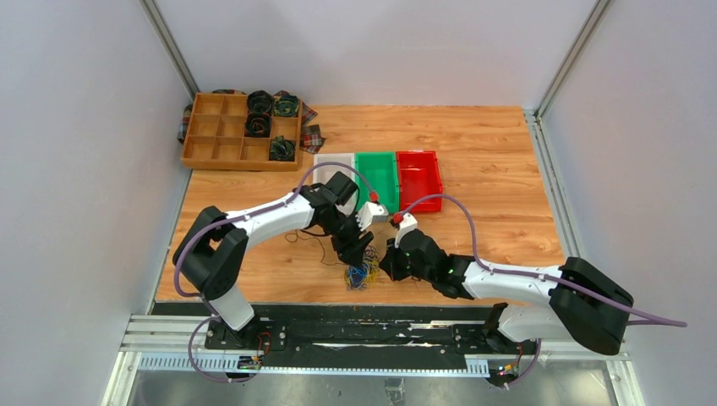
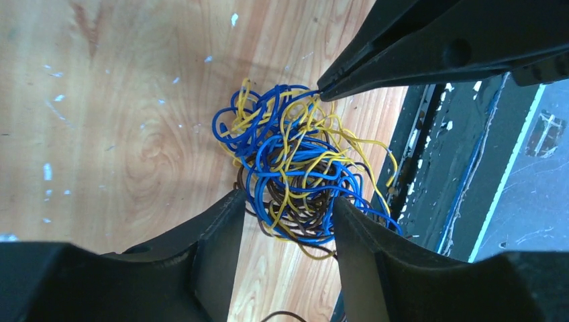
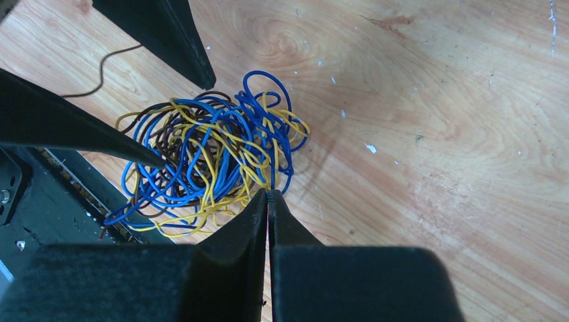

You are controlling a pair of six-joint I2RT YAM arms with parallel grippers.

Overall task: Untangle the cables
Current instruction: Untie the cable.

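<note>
- The cables (image 1: 361, 276) sit in one oblong ball near the front edge of the table (image 1: 490, 169). The ball is longest from front left to back right.
- The left gripper (image 2: 287, 198) is spread wide, with one finger on each side of the ball.
- Seen from above, the right gripper (image 3: 268, 196) is pinched tight at the ball's 3 o'clock edge. It seems to nip a strand.
- The wires are thin, bendy and smooth, in blue, yellow and brown loops.

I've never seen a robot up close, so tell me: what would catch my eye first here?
The knot of blue, yellow and brown cables lies near the front edge of the table. The left gripper hangs open astride it, while the right gripper has its shut tip against the knot's side. Farther back, a green bin and a red bin sit side by side mid-table.
</note>
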